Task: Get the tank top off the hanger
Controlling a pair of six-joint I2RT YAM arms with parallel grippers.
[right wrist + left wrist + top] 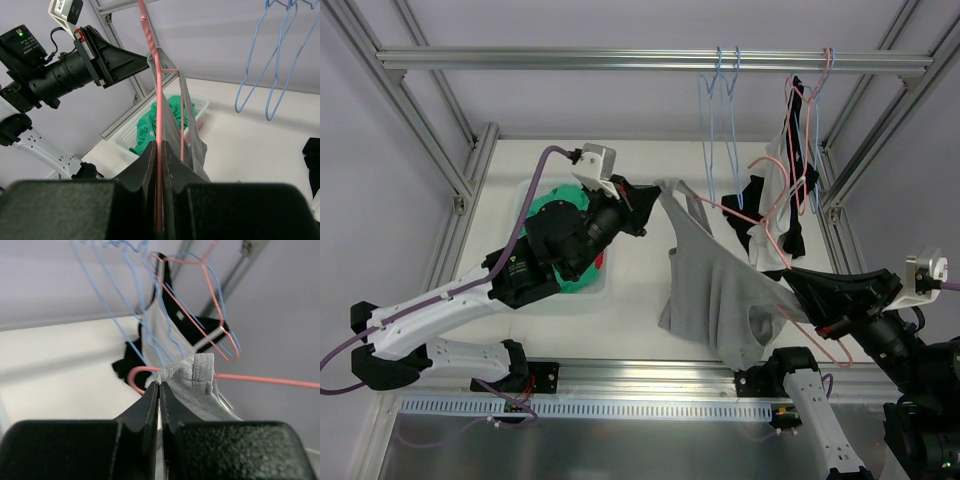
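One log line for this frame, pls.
left claw: shut on grey fabric tank top strap | right claw: shut on pink wire hanger | state: top stretched between claws, not yet off hanger

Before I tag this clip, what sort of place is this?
Likely a robot lab test cell: aluminium frame around a white table, hangers on its top rail, a basket of clothes.

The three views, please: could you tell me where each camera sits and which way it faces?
Top external: above and behind the bases, looking down at the table; both arms show, left gripper and right gripper.
Left wrist: on the left arm, facing the hanging garments; its shut fingers pinch the grey tank top.
Right wrist: on the right arm, facing the left gripper and the basket; its shut fingers clamp the pink hanger.
Shared by both wrist views: tank top and pink hanger.
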